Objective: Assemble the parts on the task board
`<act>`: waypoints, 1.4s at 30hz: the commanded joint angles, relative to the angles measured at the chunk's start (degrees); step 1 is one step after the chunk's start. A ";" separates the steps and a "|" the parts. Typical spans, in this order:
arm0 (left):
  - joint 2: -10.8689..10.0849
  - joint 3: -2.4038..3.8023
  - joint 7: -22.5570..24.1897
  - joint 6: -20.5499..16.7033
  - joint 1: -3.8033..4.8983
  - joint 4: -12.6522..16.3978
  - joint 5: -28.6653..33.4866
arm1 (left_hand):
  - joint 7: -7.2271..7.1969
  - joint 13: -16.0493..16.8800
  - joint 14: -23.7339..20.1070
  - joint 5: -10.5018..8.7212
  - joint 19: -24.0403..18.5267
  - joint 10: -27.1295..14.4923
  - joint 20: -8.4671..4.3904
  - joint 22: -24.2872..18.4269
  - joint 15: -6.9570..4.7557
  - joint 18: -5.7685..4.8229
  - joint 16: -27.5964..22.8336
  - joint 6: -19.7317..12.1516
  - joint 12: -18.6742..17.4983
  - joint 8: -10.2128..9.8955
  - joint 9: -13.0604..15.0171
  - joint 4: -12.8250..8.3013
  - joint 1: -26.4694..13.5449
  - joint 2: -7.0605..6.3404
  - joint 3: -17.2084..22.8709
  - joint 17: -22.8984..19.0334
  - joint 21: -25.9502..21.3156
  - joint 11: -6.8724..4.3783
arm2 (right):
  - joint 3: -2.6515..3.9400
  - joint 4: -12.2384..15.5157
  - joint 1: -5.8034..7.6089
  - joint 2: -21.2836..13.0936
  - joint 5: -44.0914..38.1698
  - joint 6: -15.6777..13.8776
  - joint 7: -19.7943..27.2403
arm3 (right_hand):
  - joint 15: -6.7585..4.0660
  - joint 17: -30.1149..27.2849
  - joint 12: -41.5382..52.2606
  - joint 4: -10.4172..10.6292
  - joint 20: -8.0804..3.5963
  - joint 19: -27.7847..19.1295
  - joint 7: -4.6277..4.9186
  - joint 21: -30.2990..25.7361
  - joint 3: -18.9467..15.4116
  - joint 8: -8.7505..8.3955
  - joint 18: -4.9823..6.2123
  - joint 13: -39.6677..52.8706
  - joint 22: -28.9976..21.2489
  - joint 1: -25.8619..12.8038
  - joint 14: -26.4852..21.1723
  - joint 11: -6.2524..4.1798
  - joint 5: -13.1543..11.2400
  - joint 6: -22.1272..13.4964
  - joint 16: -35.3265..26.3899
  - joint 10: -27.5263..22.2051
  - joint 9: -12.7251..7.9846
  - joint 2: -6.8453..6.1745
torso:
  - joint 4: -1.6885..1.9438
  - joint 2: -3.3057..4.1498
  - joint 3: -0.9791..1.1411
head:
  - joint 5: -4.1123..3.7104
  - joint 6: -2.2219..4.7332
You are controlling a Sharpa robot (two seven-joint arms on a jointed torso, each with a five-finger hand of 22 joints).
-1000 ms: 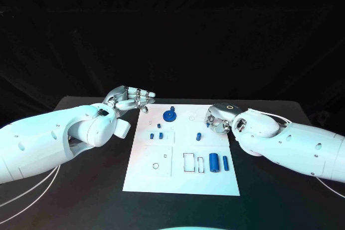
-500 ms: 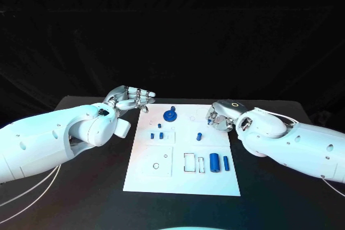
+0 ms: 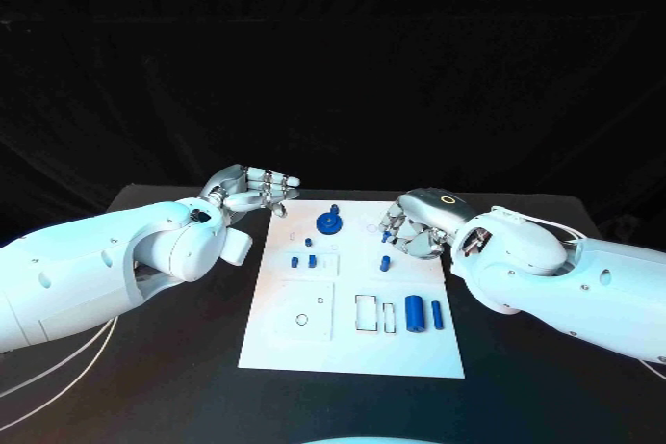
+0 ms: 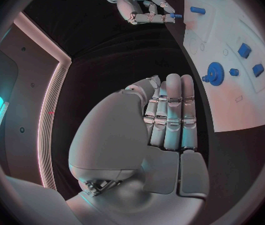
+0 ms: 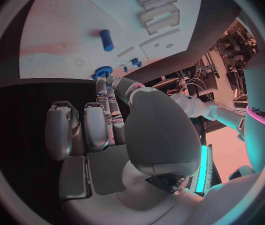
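The white task board [image 3: 354, 348] lies in the middle of the table. On it are a blue gear [image 3: 329, 222], small blue pegs [image 3: 311, 262], a thick blue cylinder [image 3: 414, 314] and a thin blue bar [image 3: 436, 315]. My right hand [image 3: 414, 228] hovers over the board's far right part. In the left wrist view the right hand [image 4: 139, 5] pinches a small blue part [image 4: 177, 16] at its fingertips. My left hand [image 3: 254, 189] sits just past the board's far left corner, fingers held out nearly straight with nothing in them. The gear [image 4: 215, 74] lies beside it.
Two white frame pieces [image 3: 365, 312] sit left of the thick cylinder, and a small ring outline [image 3: 301, 320] marks the near left square. Another blue peg [image 3: 385, 264] stands just under the right hand. Black table [image 3: 555, 396] surrounds the board.
My right hand has shifted a little leftward over the board, with the forearm swinging in closer. The left hand has stayed put.
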 commanded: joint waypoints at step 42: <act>1.53 -0.06 1.46 -0.48 -0.04 1.60 1.63 | 0.15 0.05 -0.07 0.05 0.28 -0.64 -0.02 -0.06 0.23 0.26 0.05 -0.56 0.36 0.00 -0.11 -0.39 0.07 0.02 -0.14 -0.25 -0.18 0.00 | -0.62 -5.92 -9.31 13.50 -0.98 0.84 3.88 | 0.11 0.05 -0.30 -0.13 -0.16 0.80 0.13 0.81 -0.55 0.05 -0.52 -0.01 8.02 -0.65 2.07 0.05 0.51 0.23 0.38 0.41 0.04 0.34 | -0.02 0.05 -0.03 | 8.48 -3.90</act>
